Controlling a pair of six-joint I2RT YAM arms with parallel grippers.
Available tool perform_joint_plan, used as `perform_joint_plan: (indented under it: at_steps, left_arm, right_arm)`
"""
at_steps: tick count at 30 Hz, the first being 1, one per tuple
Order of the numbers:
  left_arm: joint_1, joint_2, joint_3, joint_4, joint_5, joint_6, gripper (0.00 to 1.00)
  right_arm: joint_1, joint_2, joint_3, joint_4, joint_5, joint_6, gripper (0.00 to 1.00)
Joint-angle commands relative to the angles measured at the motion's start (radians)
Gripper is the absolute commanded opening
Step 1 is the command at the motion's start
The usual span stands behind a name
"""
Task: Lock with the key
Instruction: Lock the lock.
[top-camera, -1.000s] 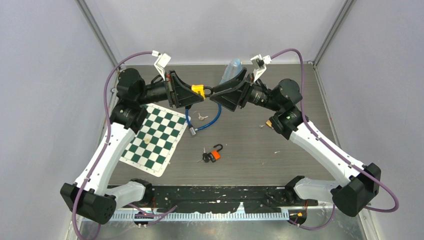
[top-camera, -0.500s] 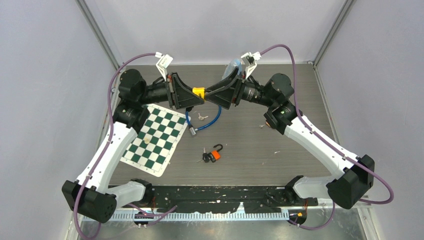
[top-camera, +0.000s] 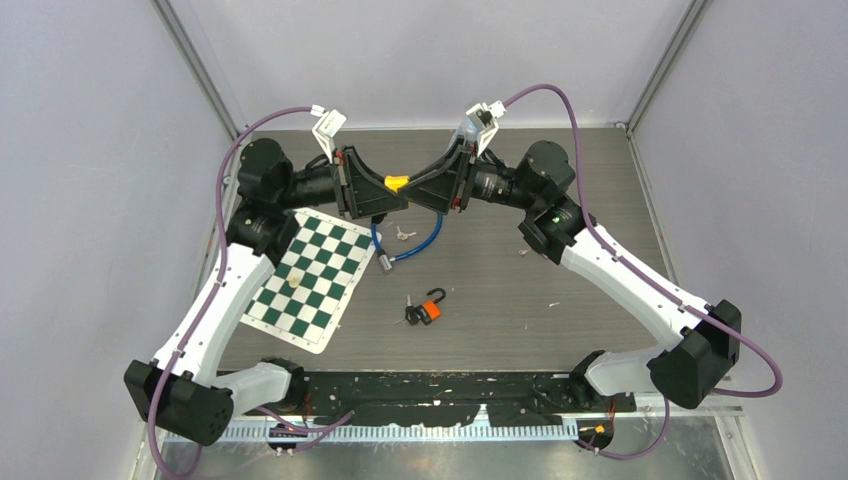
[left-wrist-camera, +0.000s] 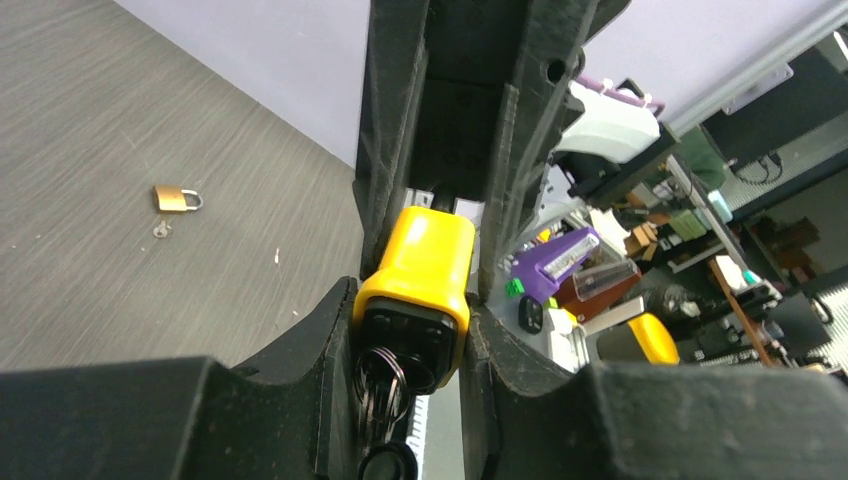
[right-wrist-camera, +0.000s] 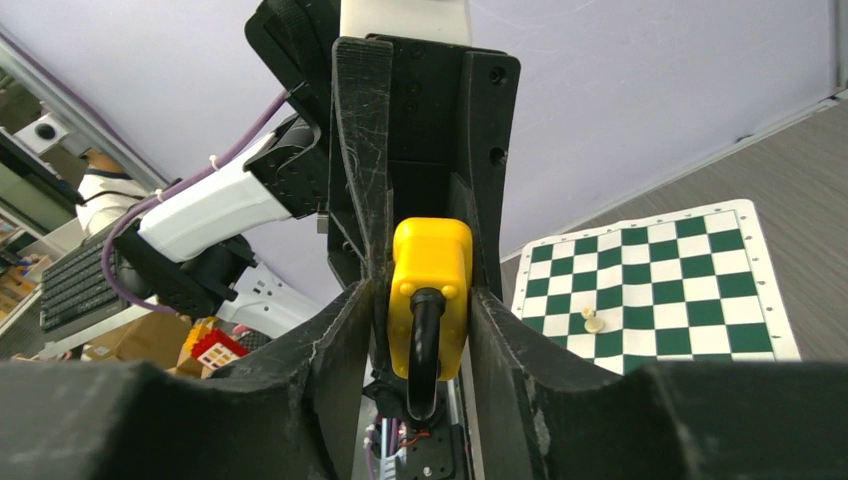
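- Gripping the yellow padlock with the black shackle (left-wrist-camera: 418, 270), your left gripper (left-wrist-camera: 410, 312) is clamped on its body, in the air beyond the far right corner of the green-and-white checkered mat (top-camera: 310, 275).
- A dark key ring (left-wrist-camera: 378, 385) hangs at its keyhole end.
- Your right gripper (right-wrist-camera: 422, 300) is narrowed around the shackle end; you cannot tell whether it pinches.
- A blue cable lock (top-camera: 412, 240) lies just right of the mat.
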Motion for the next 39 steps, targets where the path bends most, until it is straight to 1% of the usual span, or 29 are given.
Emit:
perform_joint_plan:
  at_steps: [1,3,5,7,10,14,16,23,27,28,29,30,32,34,36,39]
  left_arm:
    - [0.004,-0.028,0.016,-0.018,0.004,0.062,0.0]
    - [0.004,-0.033,0.019,-0.045,-0.013,0.085,0.0]
    - [0.003,-0.04,0.022,-0.061,-0.025,0.103,0.0]
    - [0.004,-0.044,0.026,-0.07,-0.034,0.109,0.0]
    - [0.004,-0.048,0.035,-0.077,-0.042,0.119,0.0]
    - [0.004,-0.052,0.043,-0.105,-0.052,0.125,0.0]
    - [0.003,-0.055,0.044,-0.107,-0.056,0.125,0.0]
    - [0.005,-0.067,0.049,-0.115,-0.067,0.127,0.0]
    - [0.006,-0.072,0.051,-0.117,-0.071,0.127,0.0]
    - [0.006,-0.073,0.05,-0.118,-0.073,0.127,0.0]
    - [0.005,-0.073,0.049,-0.118,-0.073,0.127,0.0]
    - [0.006,-0.074,0.05,-0.119,-0.073,0.127,0.0]
    - [0.006,-0.075,0.053,-0.121,-0.072,0.127,0.0]
    - [0.006,-0.075,0.055,-0.121,-0.076,0.126,0.02]
    - [0.006,-0.076,0.059,-0.123,-0.075,0.127,0.08]
    - [0.007,-0.078,0.062,-0.125,-0.076,0.127,0.21]
  right_arm:
    - [0.011,-0.006,0.049,-0.001,0.035,-0.018,0.37]
    - [0.011,-0.012,0.046,-0.006,0.047,-0.021,0.38]
    - [0.011,-0.025,0.033,-0.009,0.067,-0.024,0.54]
    - [0.011,-0.041,0.016,-0.012,0.091,-0.024,0.61]
    - [0.011,-0.06,-0.006,-0.013,0.107,-0.013,0.63]
    - [0.01,-0.072,-0.037,0.008,0.095,0.012,0.62]
    - [0.01,-0.078,-0.051,0.018,0.09,0.02,0.59]
    - [0.01,-0.084,-0.075,0.035,0.074,0.036,0.44]
    - [0.01,-0.084,-0.08,0.053,0.071,0.051,0.27]
    - [0.01,-0.084,-0.081,0.056,0.073,0.057,0.2]
    - [0.01,-0.084,-0.081,0.065,0.074,0.06,0.16]
    - [0.01,-0.085,-0.079,0.07,0.076,0.064,0.09]
    - [0.01,-0.087,-0.076,0.076,0.087,0.066,0.06]
    - [0.01,-0.093,-0.075,0.082,0.093,0.064,0.05]
    - [0.01,-0.098,-0.075,0.094,0.097,0.064,0.05]
    - [0.01,-0.106,-0.075,0.11,0.102,0.065,0.05]
